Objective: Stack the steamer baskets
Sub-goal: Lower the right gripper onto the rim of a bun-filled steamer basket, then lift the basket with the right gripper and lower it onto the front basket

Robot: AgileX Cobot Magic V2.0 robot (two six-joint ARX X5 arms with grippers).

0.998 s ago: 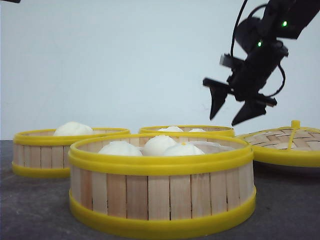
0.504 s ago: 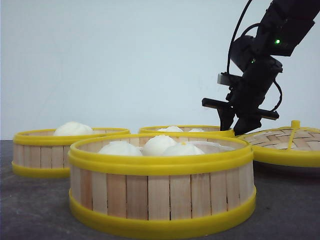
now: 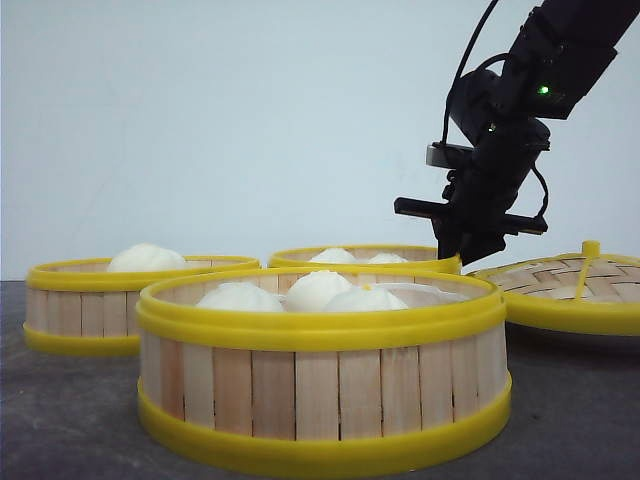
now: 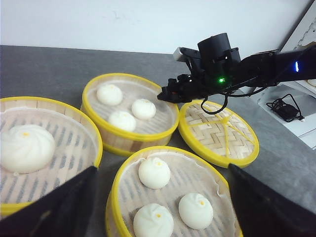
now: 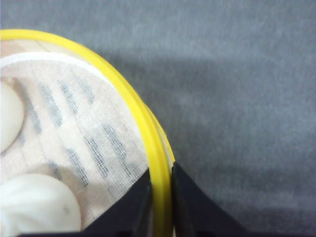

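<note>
The right tool [image 5: 159,207] is clamped on the yellow rim of the far steamer basket [image 3: 360,258], one finger inside the wall and one outside, as the right wrist view shows plainly. That basket, holding three buns [image 4: 122,120], sits at the back of the desk [image 3: 70,420], just beside the woven lid [image 4: 218,131].

The grip is on one edge only, so I judge the lift should go straight up and slowly, keeping the basket level so the buns and the liner cloth do not slide. It must clear the rim of whichever basket it goes onto: the near basket [image 3: 325,365] or the left basket [image 3: 130,303]. It should be centred before lowering, then released only once the bottom rim seats evenly.

The left tool [image 4: 158,217] stands wide open above the near baskets, holding nothing.
</note>
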